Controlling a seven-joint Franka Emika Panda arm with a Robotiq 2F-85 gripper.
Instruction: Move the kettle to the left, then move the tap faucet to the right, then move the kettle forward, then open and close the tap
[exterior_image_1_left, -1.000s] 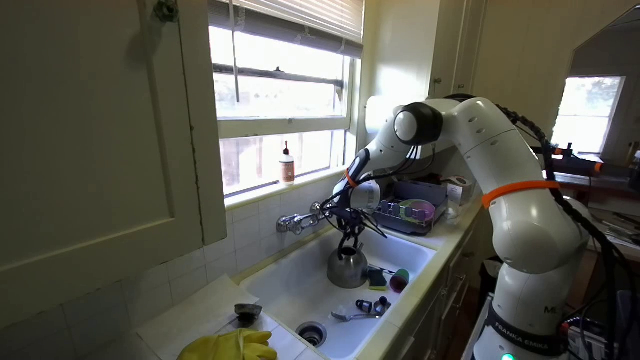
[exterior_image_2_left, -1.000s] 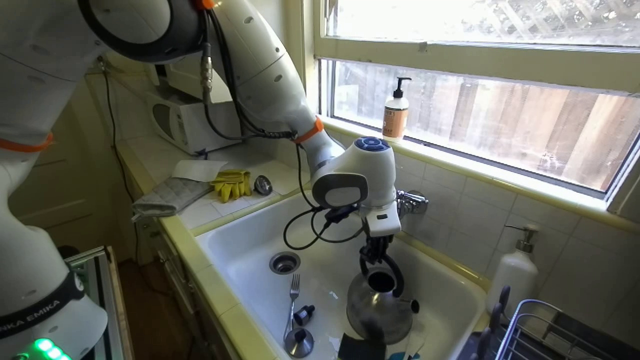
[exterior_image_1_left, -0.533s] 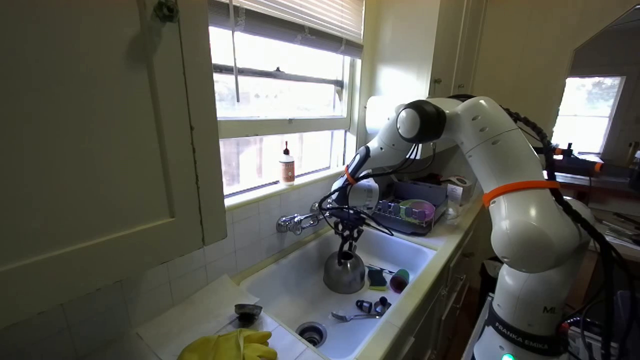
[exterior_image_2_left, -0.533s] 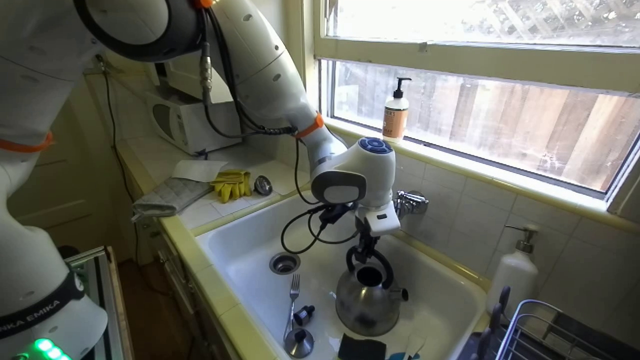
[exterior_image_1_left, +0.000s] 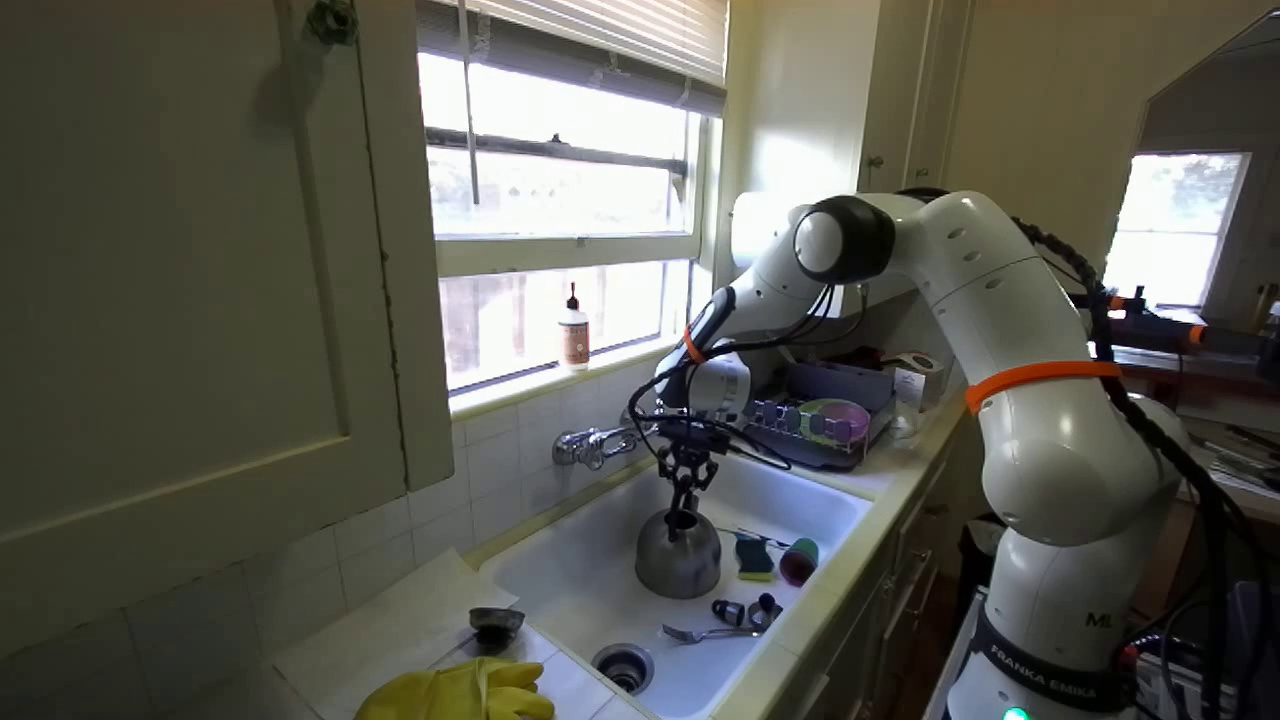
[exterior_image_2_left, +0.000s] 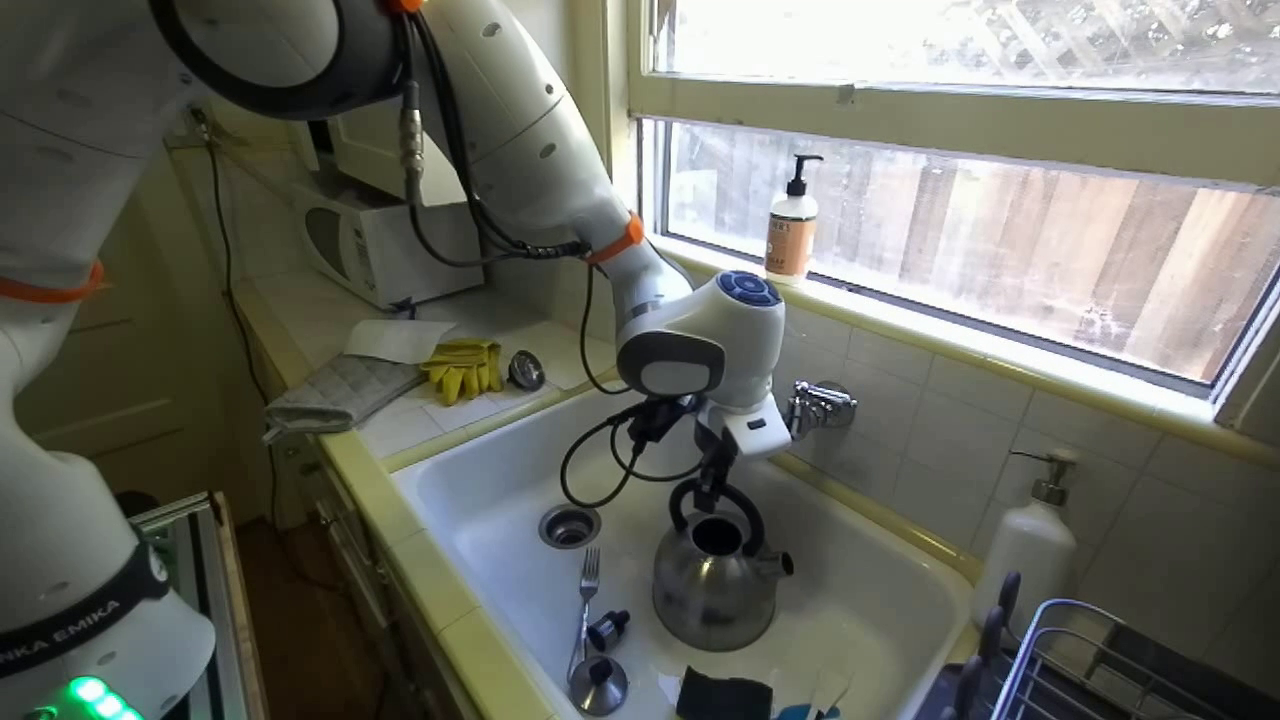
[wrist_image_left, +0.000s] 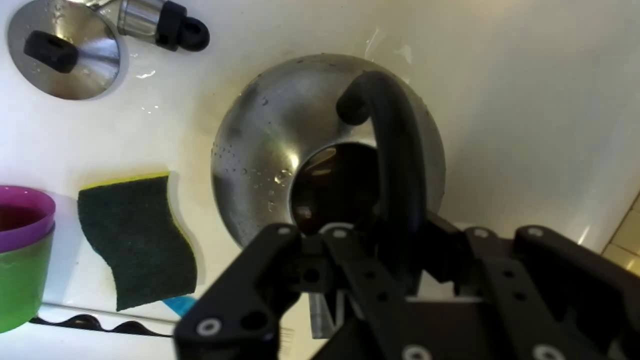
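The squat, rounded kettle (exterior_image_2_left: 715, 592) is in the sink (exterior_image_2_left: 875, 585), its softly shining grey metal water-beaded around a dark mouth. The jaws grip its black arched handle (wrist_image_left: 397, 145); in an exterior view, the drain (exterior_image_2_left: 570, 526) lies at the kettle's ten o'clock.

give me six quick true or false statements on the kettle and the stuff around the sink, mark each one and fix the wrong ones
1. The end effector is closed on the dark handle of the kettle. True.
2. A lid covers the kettle's top. False: its top is open.
3. The yellow gloves lie on the counter. True.
4. The sponge and the fork are both in the sink. True.
5. The sponge lies yellow side up. False: its dark side is up.
6. The kettle is tipped onto its side. False: it is upright.
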